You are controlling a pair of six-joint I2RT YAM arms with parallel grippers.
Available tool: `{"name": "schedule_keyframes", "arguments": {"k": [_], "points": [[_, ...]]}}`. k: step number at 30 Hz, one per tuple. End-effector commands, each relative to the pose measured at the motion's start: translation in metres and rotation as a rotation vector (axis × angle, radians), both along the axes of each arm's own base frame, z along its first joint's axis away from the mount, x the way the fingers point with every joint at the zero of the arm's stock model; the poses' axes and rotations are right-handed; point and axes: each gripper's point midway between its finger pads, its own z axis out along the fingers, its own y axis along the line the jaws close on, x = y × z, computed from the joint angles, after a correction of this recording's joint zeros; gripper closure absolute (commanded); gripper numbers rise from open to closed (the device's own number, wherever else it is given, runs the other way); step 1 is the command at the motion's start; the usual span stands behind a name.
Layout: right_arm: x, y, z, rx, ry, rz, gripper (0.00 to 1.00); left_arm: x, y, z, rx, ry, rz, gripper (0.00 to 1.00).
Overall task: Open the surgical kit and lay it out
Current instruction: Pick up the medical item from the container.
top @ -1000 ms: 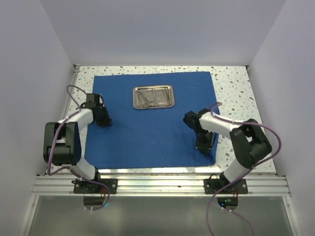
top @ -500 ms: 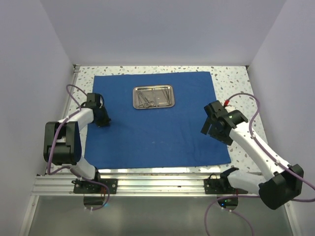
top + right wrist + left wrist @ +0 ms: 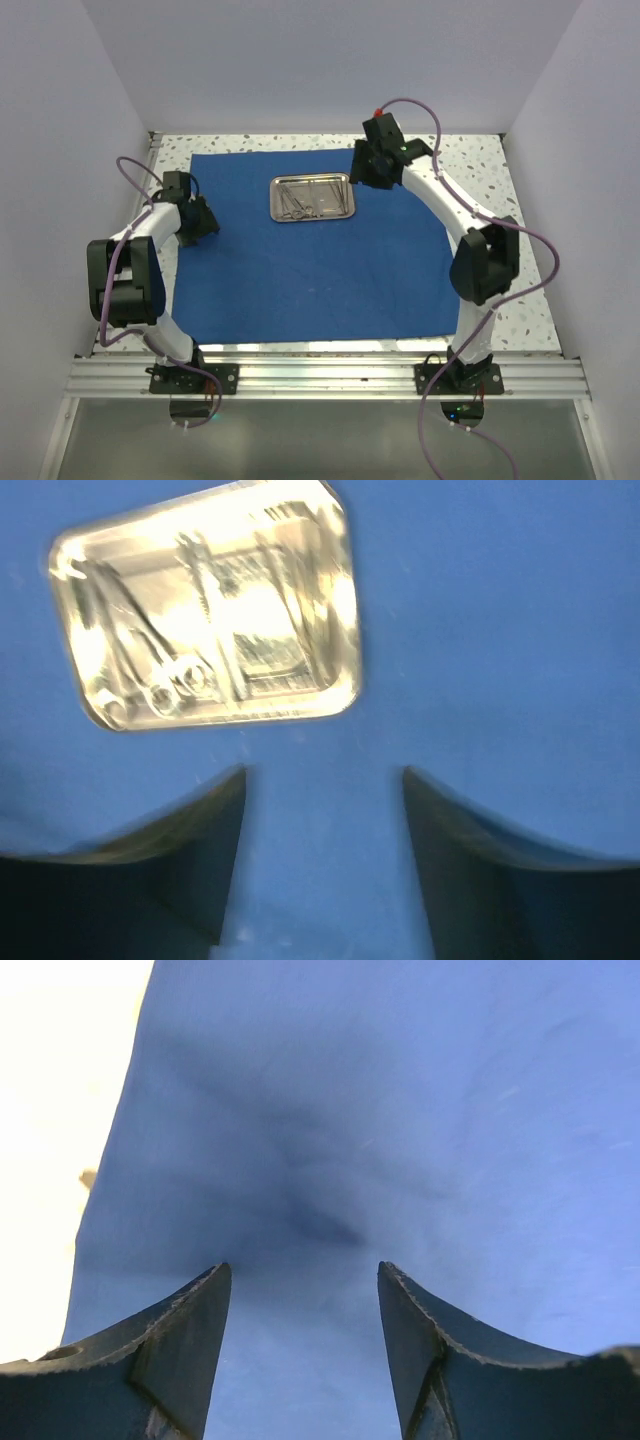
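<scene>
Steel tray [image 3: 312,197], instruments [image 3: 300,203] inside: right gripper [image 3: 364,173] being held at its 3 o'clock, jaws parted, likely for unloading. Left gripper [image 3: 204,224], likewise parted, being held over cloth wrap's [image 3: 310,270] 9 o'clock edge.

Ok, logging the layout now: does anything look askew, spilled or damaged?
Nothing stands out. The blue cloth lies spread flat, the steel tray sits flat on it toward the far side, and the instruments are all inside the tray. The left gripper and right gripper are open, holding nothing.
</scene>
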Motion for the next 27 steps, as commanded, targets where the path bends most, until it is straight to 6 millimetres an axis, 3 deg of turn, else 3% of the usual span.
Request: {"name": "schedule_keyframes", "arguments": {"k": [1,2,4,5,6,8,9,12,13,16,21,27], "points": [[0.039,0.028,0.011,0.021,-0.047,0.114,0.53,0.023,-0.001,0.036,-0.009,-0.095,-0.01,0.37],[0.057,0.039,0.002,0.025,-0.04,0.119,0.63,0.024,-0.006,0.041,-0.028,-0.103,-0.024,0.37],[0.063,0.042,-0.011,0.015,0.008,0.113,0.82,0.019,-0.005,0.045,-0.023,-0.101,-0.029,0.38],[0.074,0.049,-0.004,0.03,-0.017,0.114,0.91,0.015,-0.005,0.043,-0.022,-0.093,-0.033,0.38],[0.079,0.053,-0.026,0.023,0.02,0.114,0.95,0.011,-0.005,0.046,-0.017,-0.096,-0.034,0.39],[0.089,0.06,-0.029,0.04,0.012,0.11,0.98,0.001,-0.004,0.041,-0.012,-0.079,-0.035,0.39],[0.093,0.061,-0.041,0.035,0.025,0.104,0.98,-0.002,-0.004,0.044,-0.008,-0.083,-0.039,0.4],[0.104,0.06,-0.054,0.03,0.027,0.067,0.93,-0.013,-0.005,0.042,-0.005,-0.073,-0.041,0.4],[0.107,0.06,-0.053,0.035,0.019,0.054,0.79,-0.015,-0.005,0.041,-0.004,-0.07,-0.044,0.41],[0.114,0.056,-0.063,0.031,0.019,0.033,0.61,-0.02,-0.006,0.041,-0.005,-0.068,-0.051,0.41],[0.119,0.051,-0.078,0.013,0.029,0.016,0.61,-0.017,-0.004,0.043,0.005,-0.067,-0.053,0.42],[0.118,0.043,-0.097,-0.032,0.058,-0.004,0.69,-0.016,-0.005,0.037,0.001,-0.054,-0.053,0.43]]}}
